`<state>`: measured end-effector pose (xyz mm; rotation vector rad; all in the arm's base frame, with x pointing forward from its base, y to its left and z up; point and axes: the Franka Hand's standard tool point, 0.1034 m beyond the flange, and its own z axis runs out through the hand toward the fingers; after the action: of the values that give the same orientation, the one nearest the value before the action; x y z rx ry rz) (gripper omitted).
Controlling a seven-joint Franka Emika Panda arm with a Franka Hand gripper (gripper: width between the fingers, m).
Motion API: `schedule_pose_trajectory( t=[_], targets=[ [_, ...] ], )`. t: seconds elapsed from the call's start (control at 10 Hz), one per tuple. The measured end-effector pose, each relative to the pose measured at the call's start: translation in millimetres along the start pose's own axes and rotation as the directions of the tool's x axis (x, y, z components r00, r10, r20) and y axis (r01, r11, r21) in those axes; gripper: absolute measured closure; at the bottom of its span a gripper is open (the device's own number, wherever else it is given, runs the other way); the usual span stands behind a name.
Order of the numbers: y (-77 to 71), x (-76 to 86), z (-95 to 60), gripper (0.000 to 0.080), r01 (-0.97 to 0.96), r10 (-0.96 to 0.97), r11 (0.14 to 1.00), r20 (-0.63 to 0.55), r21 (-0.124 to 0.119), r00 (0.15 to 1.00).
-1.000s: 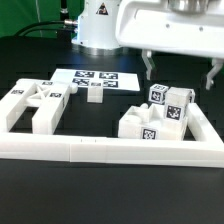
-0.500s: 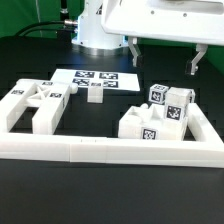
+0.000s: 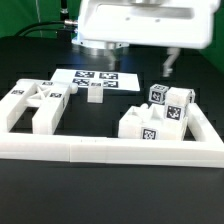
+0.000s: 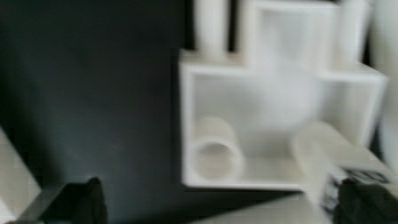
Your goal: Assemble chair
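Note:
The chair is in loose white tagged parts on the black table. A slab-and-bar group [image 3: 35, 102] lies at the exterior view's left. A small block [image 3: 95, 94] sits mid-table, and a pile with tagged cubes [image 3: 158, 115] is at the right. My gripper [image 3: 140, 55] hangs high above the table, behind the right pile, and is open and holding nothing. Only one finger [image 3: 170, 63] shows clearly. In the blurred wrist view the gripper [image 4: 222, 205] is open over a white slab part [image 4: 267, 100] with a round peg [image 4: 221, 158].
A long white L-shaped border rail [image 3: 110, 150] runs along the front and up the right side. The marker board [image 3: 95, 77] lies flat at the back. The robot's base [image 3: 95, 35] stands behind it.
The gripper has moved toward the exterior view's left, still open. The parts on the table have not moved.

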<state>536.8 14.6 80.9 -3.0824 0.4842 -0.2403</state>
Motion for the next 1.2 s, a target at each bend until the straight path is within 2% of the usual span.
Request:
schedule_pose_trajectory(
  t=[0.1, 0.2, 0.3, 0.6, 0.7, 0.8, 0.9, 1.0, 1.2],
  targets=[
    [15.4, -10.5, 8.9, 0.0151, 0.0, 0.0, 1.0, -0.02, -0.012, 1.0],
    [13.0, -17.9, 15.1, 0.0151, -0.002, 0.002, 1.0, -0.012, -0.017, 1.0],
    [1.5, -18.2, 15.9, 0.0151, 0.016, -0.016, 1.0, -0.017, -0.013, 1.0],
    [5.4, -18.9, 16.6, 0.0151, 0.022, -0.022, 1.0, 0.002, -0.018, 1.0],
    [9.2, -24.8, 18.0, 0.0151, 0.04, -0.037, 0.999, 0.1, -0.027, 0.994],
    [15.0, -13.3, 17.1, 0.0151, 0.155, -0.152, 0.988, 0.115, -0.019, 0.982],
    [16.2, -8.8, 16.8, 0.0151, 0.222, -0.219, 0.975, 0.113, -0.017, 0.969],
    [15.7, -15.6, 15.6, 0.0151, 0.226, -0.22, 0.974, 0.206, -0.005, 0.953],
    [14.1, -14.5, 15.8, 0.0151, 0.222, -0.212, 0.975, 0.304, 0.001, 0.929]
  ],
)
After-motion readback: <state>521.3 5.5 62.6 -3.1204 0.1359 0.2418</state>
